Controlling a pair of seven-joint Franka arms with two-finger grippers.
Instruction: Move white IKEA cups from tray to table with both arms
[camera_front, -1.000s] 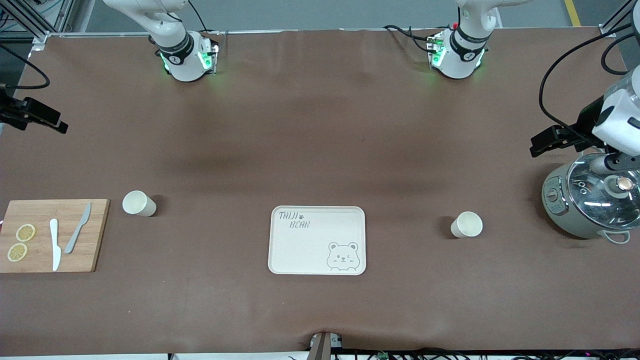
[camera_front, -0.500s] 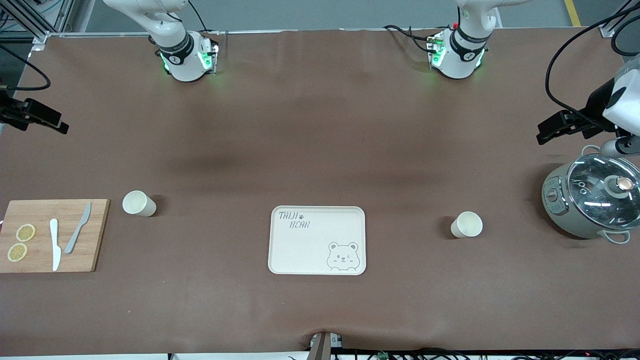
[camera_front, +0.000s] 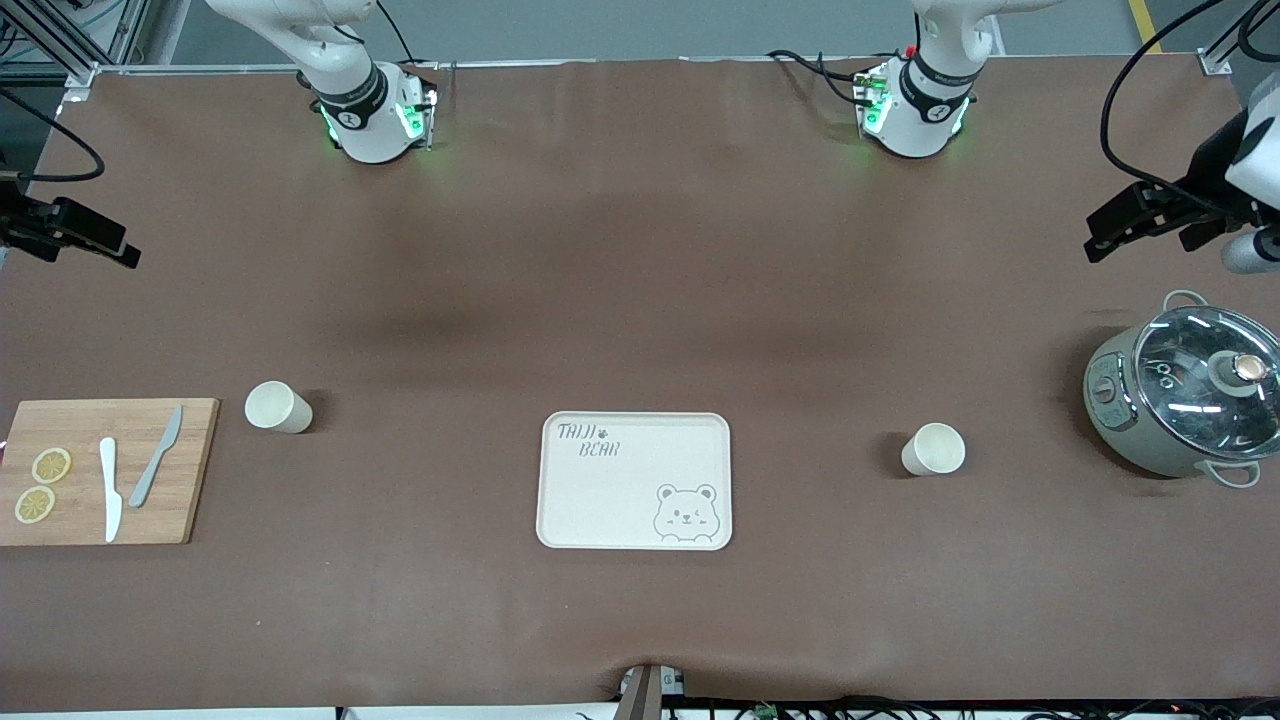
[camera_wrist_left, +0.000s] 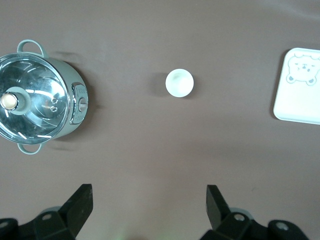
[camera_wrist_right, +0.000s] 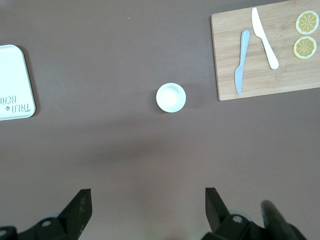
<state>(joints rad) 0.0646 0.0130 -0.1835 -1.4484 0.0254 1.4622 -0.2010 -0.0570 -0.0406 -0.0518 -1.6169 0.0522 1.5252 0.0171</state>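
Two white IKEA cups stand upright on the brown table. One cup stands beside the cutting board, and it also shows in the right wrist view. The other cup stands between the tray and the pot, and it also shows in the left wrist view. My left gripper is open and empty, high over bare table at the left arm's end. My right gripper is open and empty, high over the right arm's end.
A cream bear-print tray lies between the cups. A wooden cutting board holds two knives and lemon slices. A grey-green pot with a glass lid stands at the left arm's end.
My left gripper has moved from over the pot toward the arms' bases. My right gripper has shifted only slightly. The cups and tray have not moved.
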